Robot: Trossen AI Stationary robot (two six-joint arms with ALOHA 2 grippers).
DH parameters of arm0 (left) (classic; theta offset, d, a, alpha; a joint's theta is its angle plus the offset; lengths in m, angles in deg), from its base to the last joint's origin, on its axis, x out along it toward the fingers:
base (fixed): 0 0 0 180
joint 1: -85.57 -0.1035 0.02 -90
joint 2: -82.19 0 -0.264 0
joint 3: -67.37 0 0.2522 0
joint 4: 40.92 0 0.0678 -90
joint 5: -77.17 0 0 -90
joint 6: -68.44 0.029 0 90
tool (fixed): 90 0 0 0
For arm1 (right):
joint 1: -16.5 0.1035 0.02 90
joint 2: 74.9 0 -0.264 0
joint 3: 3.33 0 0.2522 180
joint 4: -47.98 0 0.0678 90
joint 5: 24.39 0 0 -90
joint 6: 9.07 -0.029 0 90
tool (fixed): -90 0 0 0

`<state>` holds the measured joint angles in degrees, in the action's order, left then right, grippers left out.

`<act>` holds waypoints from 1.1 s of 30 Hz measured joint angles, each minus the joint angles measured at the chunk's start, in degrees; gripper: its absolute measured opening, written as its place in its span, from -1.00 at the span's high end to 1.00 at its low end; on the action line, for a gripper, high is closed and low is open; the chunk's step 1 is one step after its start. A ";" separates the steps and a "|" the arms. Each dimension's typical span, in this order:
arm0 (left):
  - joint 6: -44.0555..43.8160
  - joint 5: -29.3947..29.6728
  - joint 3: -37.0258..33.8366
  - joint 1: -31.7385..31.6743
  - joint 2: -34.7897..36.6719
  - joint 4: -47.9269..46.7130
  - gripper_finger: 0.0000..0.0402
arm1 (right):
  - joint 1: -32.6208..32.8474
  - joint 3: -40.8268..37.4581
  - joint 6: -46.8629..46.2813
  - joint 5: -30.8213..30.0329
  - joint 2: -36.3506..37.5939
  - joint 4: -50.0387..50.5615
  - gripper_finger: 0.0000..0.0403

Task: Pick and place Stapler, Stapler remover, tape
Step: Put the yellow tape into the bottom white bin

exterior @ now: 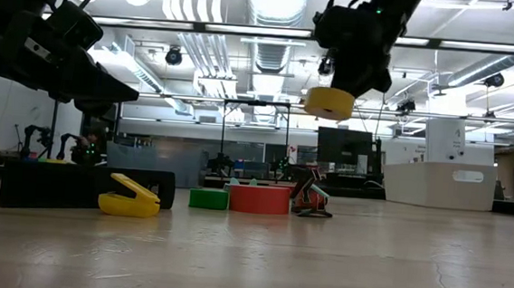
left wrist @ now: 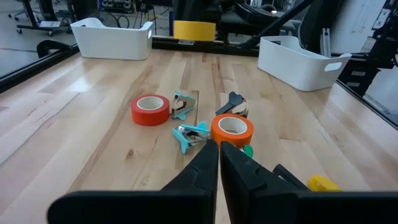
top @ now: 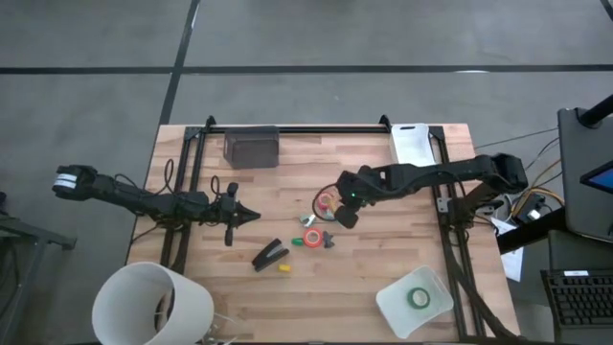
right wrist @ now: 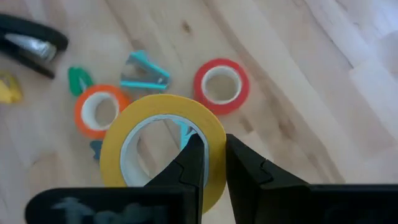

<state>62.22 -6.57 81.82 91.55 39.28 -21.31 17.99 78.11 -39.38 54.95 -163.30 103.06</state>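
My right gripper (top: 337, 208) is above the middle of the table, shut on a yellow tape roll (right wrist: 161, 143) that also shows high in the low view (exterior: 330, 102). Under it on the wood lie a red roll (right wrist: 221, 86), an orange roll (right wrist: 99, 111), teal stapler removers (right wrist: 146, 71) and a small green bit (right wrist: 78, 79). The black stapler (top: 270, 255) lies flat left of them, with a yellow piece (top: 283, 267) beside it. A green roll (top: 420, 298) lies in the near right white bin. My left gripper (top: 247, 216) is shut and empty, left of the group. My right gripper holds the yellow roll by its ring wall (right wrist: 214, 144), one finger (right wrist: 193, 158) inside the hole and one finger (right wrist: 242, 165) outside. The fingers come from above, pointing down. The roll hangs level below them, lifted clear of the table.
A white bin (top: 414, 144) stands at the far right, another white bin (top: 397, 309) at the near right. A dark box (top: 251, 149) sits at the far edge. A white bucket (top: 153, 305) stands at the near left corner. Bare wood lies between the group and the bins.
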 joint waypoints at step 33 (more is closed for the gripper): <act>0.00 0.00 -0.01 0.00 0.00 -0.04 0.89 | 47.04 -3.54 -53.45 -2.01 3.77 13.80 0.80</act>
<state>62.22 -6.57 81.81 91.55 39.28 -21.36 65.03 74.58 -92.83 52.95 -159.54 116.86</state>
